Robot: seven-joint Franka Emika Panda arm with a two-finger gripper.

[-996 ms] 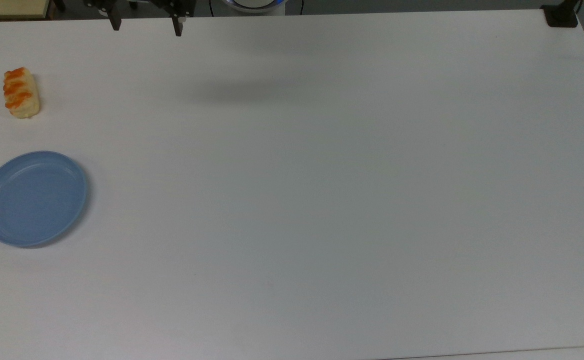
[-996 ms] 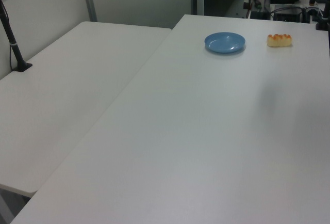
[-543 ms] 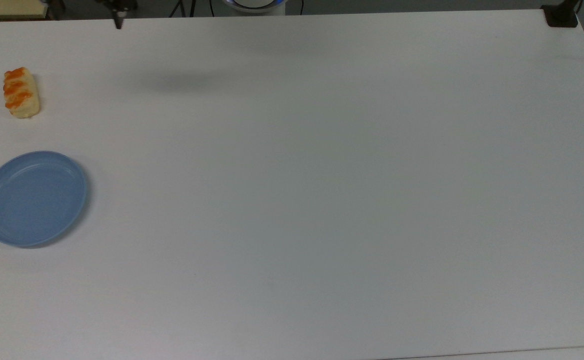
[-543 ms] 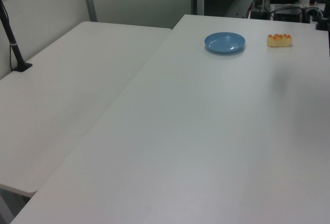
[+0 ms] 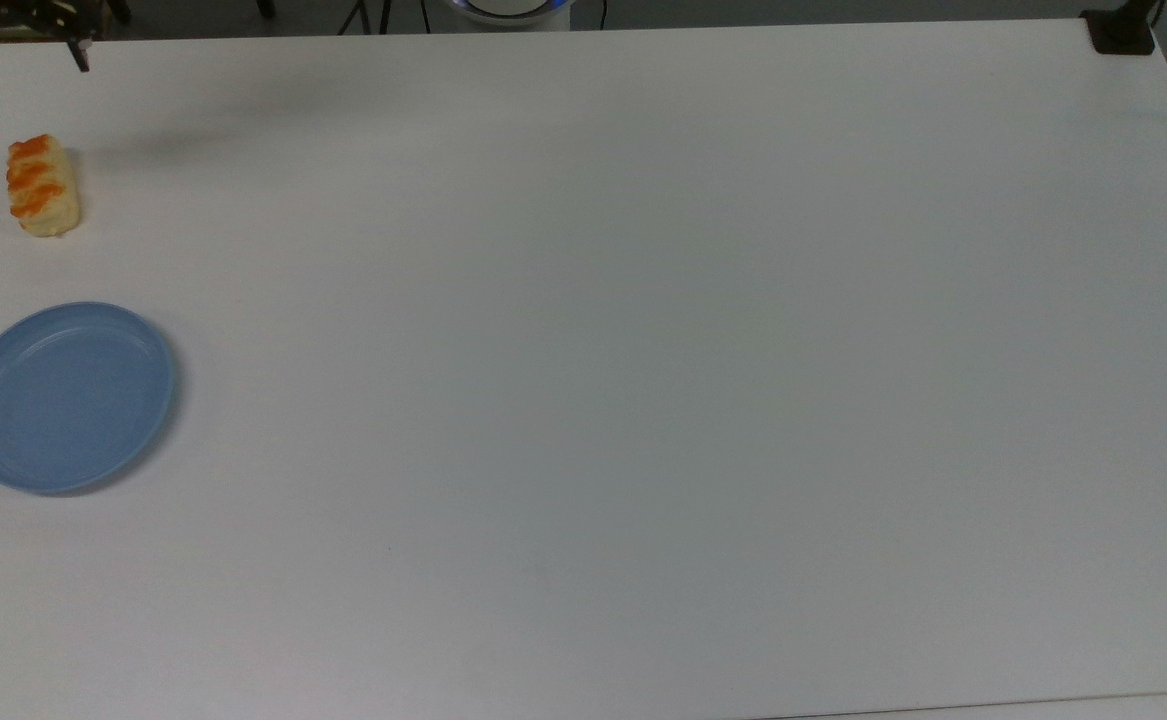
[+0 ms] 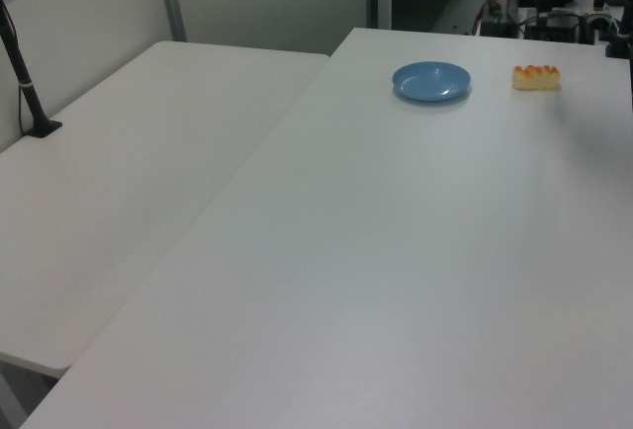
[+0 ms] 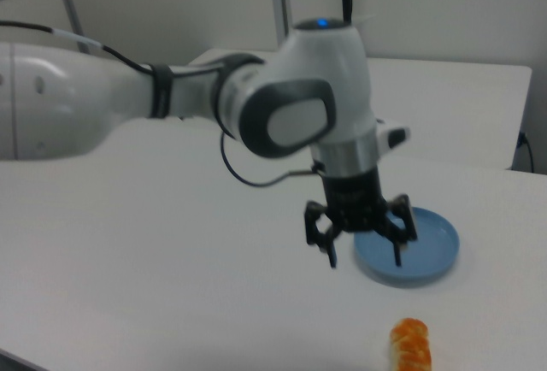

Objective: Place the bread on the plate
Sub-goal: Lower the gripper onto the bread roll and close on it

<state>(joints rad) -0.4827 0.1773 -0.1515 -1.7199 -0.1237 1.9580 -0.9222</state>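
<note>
- Presently, gripper (image 7: 364, 256): hanging above the table (image 5: 643, 400), fingers spread, grasping nothing.
- Bread (image 5: 41, 186): lying apart from plate (image 5: 65, 397).

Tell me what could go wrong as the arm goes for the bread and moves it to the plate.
The bread lies near the table edge at the top view's left, so a nudge from the open gripper might push it off. The gripper is not yet over the bread, so a misaligned descent could land a finger on the roll. The plate is shallow, so a high release may let it roll out.
</note>
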